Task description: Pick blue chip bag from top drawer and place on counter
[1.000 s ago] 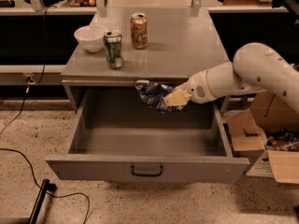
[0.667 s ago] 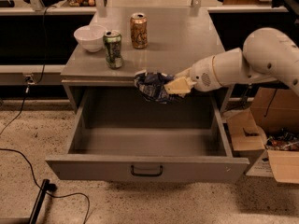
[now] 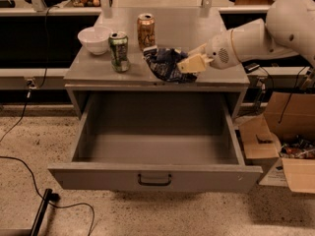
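The blue chip bag (image 3: pixel 163 64) is crumpled, dark blue with white lettering. My gripper (image 3: pixel 187 63) is shut on its right side and holds it over the front middle of the counter (image 3: pixel 197 31), at or just above the surface. My white arm reaches in from the right. The top drawer (image 3: pixel 152 177) is pulled fully open below, with a dark pull handle at the middle of its front panel. Its grey inside holds nothing that I can see.
On the counter's left part stand a white bowl (image 3: pixel 94 39), a green can (image 3: pixel 118 51) and an orange can (image 3: pixel 145 31) just behind the bag's left end. Open cardboard boxes (image 3: pixel 285 146) sit on the floor at the right. A black cable (image 3: pixel 29 176) lies at the left.
My gripper has lifted the chip bag from over the drawer's back edge up and over the counter's front, near the orange can.
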Tool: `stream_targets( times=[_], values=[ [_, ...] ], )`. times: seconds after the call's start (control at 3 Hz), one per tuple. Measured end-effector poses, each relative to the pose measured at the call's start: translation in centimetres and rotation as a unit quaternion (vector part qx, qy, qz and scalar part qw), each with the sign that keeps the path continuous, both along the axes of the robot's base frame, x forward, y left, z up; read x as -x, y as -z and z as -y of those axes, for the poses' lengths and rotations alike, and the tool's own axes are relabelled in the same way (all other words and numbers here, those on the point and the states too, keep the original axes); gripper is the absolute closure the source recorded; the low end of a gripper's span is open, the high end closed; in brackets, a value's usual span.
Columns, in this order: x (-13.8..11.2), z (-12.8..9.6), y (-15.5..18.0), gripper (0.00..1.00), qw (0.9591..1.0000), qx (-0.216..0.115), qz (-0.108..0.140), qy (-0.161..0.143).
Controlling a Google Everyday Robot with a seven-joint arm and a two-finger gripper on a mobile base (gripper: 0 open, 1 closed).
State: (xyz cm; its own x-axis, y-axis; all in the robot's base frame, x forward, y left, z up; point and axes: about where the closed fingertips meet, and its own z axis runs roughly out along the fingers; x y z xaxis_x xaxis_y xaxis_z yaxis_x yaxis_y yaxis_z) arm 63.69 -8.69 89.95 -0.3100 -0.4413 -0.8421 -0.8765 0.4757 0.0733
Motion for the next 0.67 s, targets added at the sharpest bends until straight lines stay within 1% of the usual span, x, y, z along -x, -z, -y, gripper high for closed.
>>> stream_targets(
  times=[0.33, 0.67],
  values=[
    [-2.6, 0.8, -0.2, 1.0, 0.9987, 0.045, 0.013, 0.022],
    [-4.5, 2.4, 0.7, 1.0, 0.9942, 0.085, 0.04, 0.053]
  ],
)
